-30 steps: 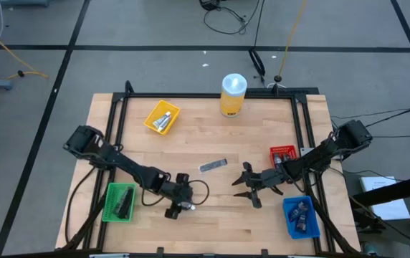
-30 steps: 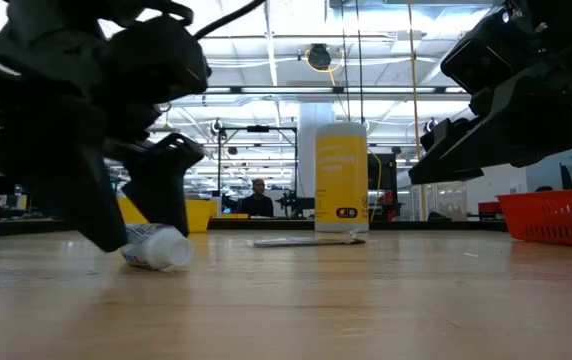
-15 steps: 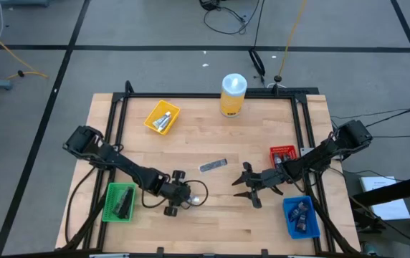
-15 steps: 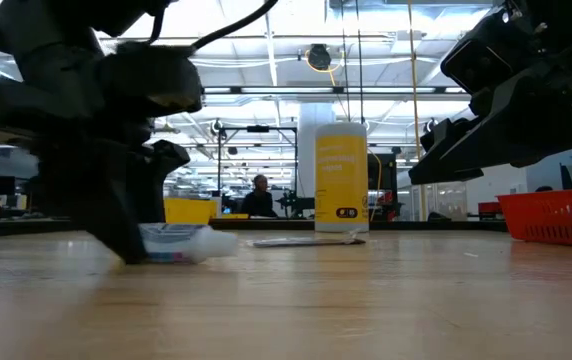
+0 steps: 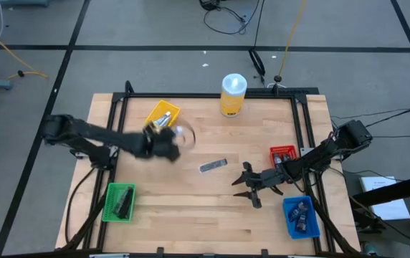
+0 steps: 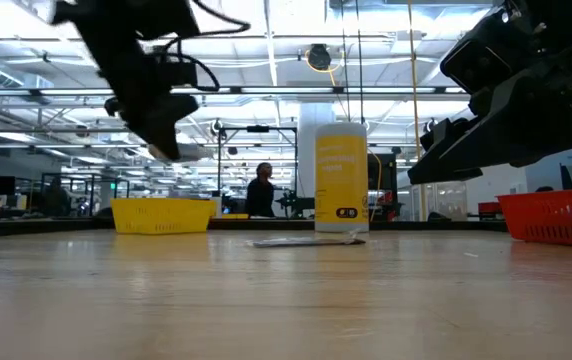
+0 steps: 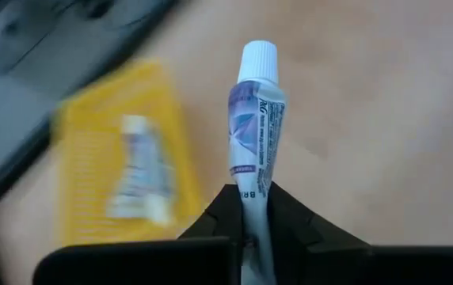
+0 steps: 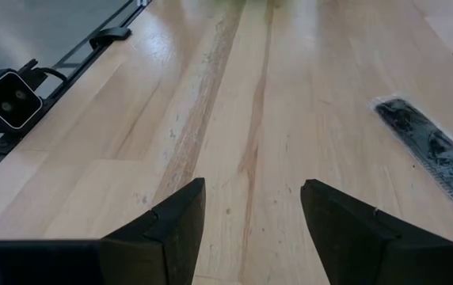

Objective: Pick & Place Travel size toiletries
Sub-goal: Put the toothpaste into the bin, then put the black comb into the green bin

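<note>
A small white-capped tube [image 7: 256,131], printed blue and violet, is pinched at its crimped end between the closed fingers of the left gripper [image 7: 252,207], held above the table [image 5: 191,215] at about 5 o'clock of the yellow bin [image 5: 161,115], just beside it. That bin contains another tube [image 7: 139,170]. A flat dark sachet [image 5: 213,165] lies mid-table. At 3 o'clock of it, the right gripper [image 5: 244,188] hangs with fingers spread wide, empty.
</note>
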